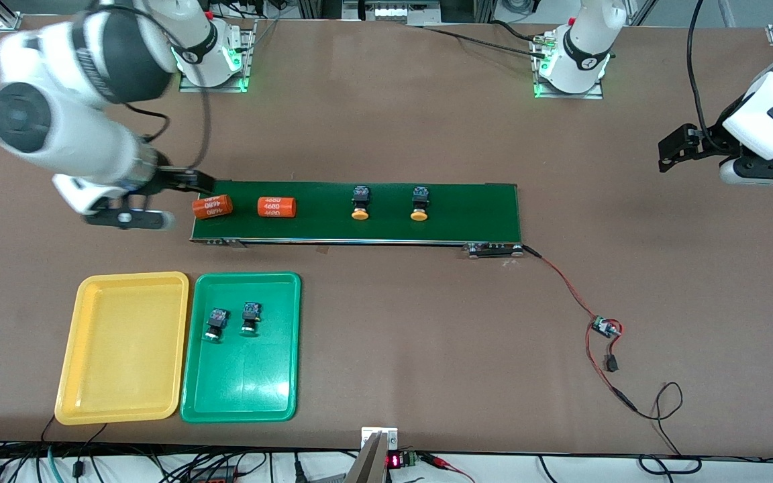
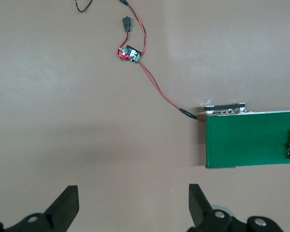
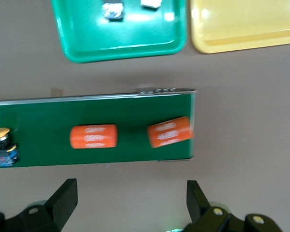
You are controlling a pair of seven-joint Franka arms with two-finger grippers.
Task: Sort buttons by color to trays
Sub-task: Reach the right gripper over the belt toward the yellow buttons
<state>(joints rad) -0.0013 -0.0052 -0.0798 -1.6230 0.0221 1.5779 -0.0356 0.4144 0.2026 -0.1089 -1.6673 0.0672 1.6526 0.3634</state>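
Two yellow-orange buttons (image 1: pixel 359 202) (image 1: pixel 419 203) sit on the dark-green belt (image 1: pixel 467 215). Two green buttons (image 1: pixel 216 324) (image 1: pixel 250 317) lie in the green tray (image 1: pixel 245 382). The yellow tray (image 1: pixel 125 349) beside it holds nothing. My right gripper (image 1: pixel 188 180) is open and empty, over the table just off the belt's end at the right arm's side; in the right wrist view (image 3: pixel 130 203) its fingers (image 3: pixel 65 198) stand wide apart. My left gripper (image 1: pixel 672 151) is open and empty over bare table at the left arm's end, and it also shows in the left wrist view (image 2: pixel 134 205).
Two orange cylinders with white print (image 1: pixel 213 205) (image 1: pixel 276 206) lie on the belt near my right gripper. A red-black wire runs from the belt's other end to a small circuit board (image 1: pixel 605 327). Cables run along the table's front edge.
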